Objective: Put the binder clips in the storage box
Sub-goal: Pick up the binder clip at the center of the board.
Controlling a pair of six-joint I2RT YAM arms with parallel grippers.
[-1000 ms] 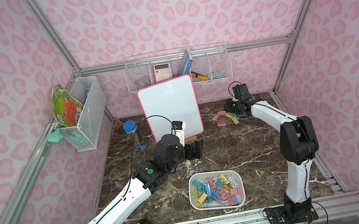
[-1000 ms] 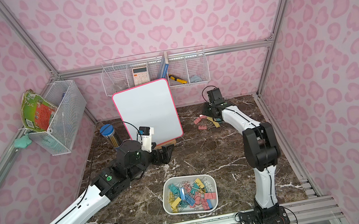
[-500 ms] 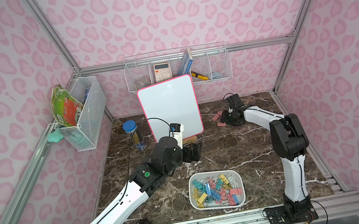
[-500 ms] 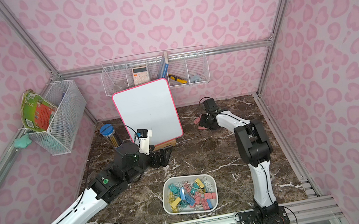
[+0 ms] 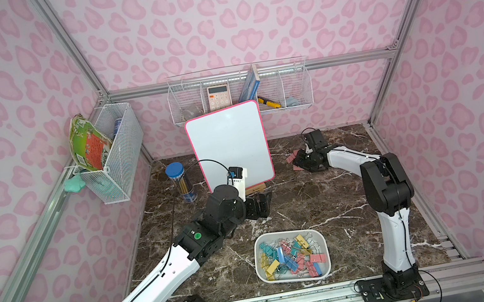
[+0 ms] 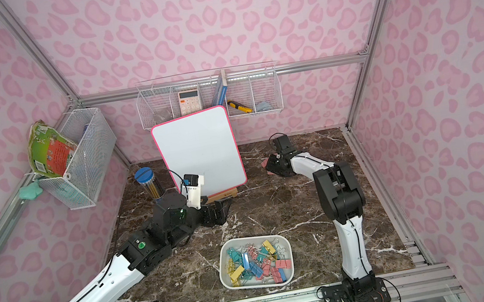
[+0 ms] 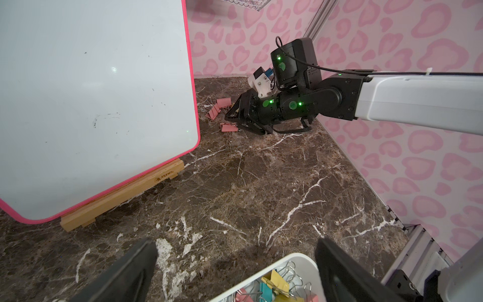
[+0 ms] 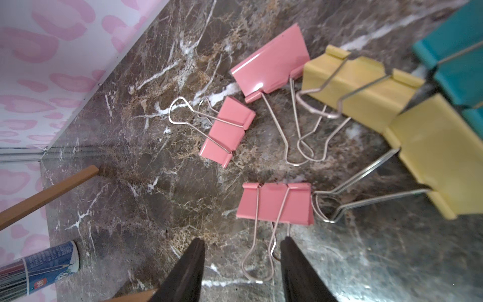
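1. The tabletop (image 5: pixel 325 201) is a dark, marble-patterned slab enclosed by pink-patterned walls.
2. The storage box (image 5: pixel 289 279) is a shallow white tray. It stands near the front edge of the tabletop, between the two arm bases.
3. The binder clips (image 5: pixel 292 258) inside the box form a mixed heap of pink, yellow, teal and blue bodies with silver wire handles.
4. The loose clips (image 7: pixel 218 109) lie in a cluster on the far right of the tabletop, to the right of the whiteboard and well apart from the box. The right wrist view shows three pink, two yellow and teal ones.
5. The right claw (image 8: pixel 241 243) is lowered to this cluster. Its fingers stand partly apart and straddle the wire handle of the nearest pink clip (image 8: pixel 274 202). A gap shows on each side of the wire, so nothing is grasped.
6. The left claw (image 7: pixel 235 245) sits in front of the wooden stand (image 7: pixel 122 193). Its fingers are spread wide and it is empty. A corner of the storage box appears between them in the left wrist view.
7. The whiteboard (image 5: pixel 230 147) is pink-rimmed and leans back on the wooden stand at the far middle of the tabletop.
8. The pencil tube (image 5: pixel 181 182) has a blue cap and stands upright just left of the whiteboard.
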